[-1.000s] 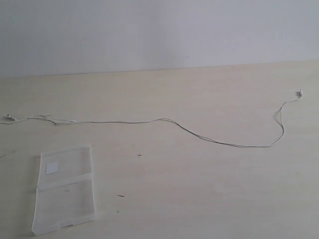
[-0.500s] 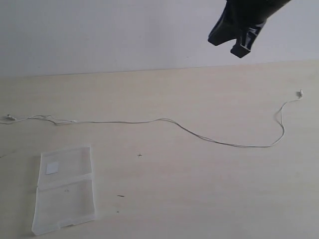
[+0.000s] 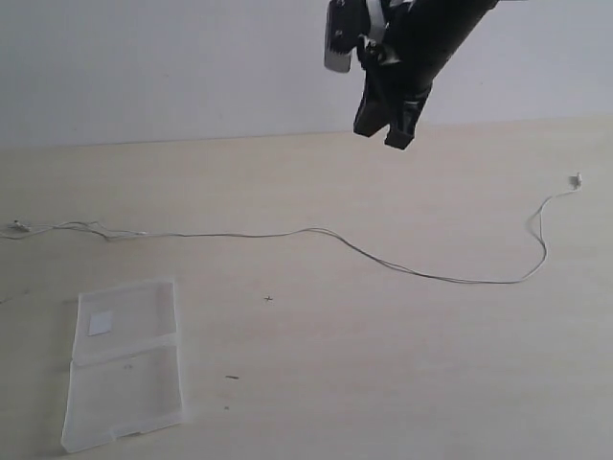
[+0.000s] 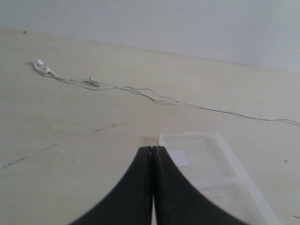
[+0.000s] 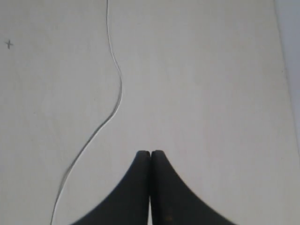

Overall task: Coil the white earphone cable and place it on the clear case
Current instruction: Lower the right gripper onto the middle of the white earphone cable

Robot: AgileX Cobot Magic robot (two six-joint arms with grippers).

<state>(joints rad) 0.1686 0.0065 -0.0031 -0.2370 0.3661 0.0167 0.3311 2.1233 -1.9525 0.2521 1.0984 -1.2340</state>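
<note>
The white earphone cable (image 3: 287, 233) lies uncoiled, stretched loosely across the pale table (image 3: 402, 383). Its two earbuds (image 4: 41, 66) sit at the left edge. From there the wire runs in a shallow wave through the middle, sags toward the near side on the right, then hooks back to a small white plug (image 3: 577, 178) at the far right. The clear case (image 3: 129, 388) lies flat and open at the near left, nearer than the cable and apart from it. Its two panels lie one behind the other, with a small white sticker (image 3: 100, 323) on the farther panel. The right gripper (image 3: 381, 134) hangs high over the far middle of the table, well above the wire, its jaws pressed together on nothing. The left gripper (image 4: 152, 150) has its jaws pressed tight together too and is empty. Its tips point at the edge of the case beside the sticker.
</note>
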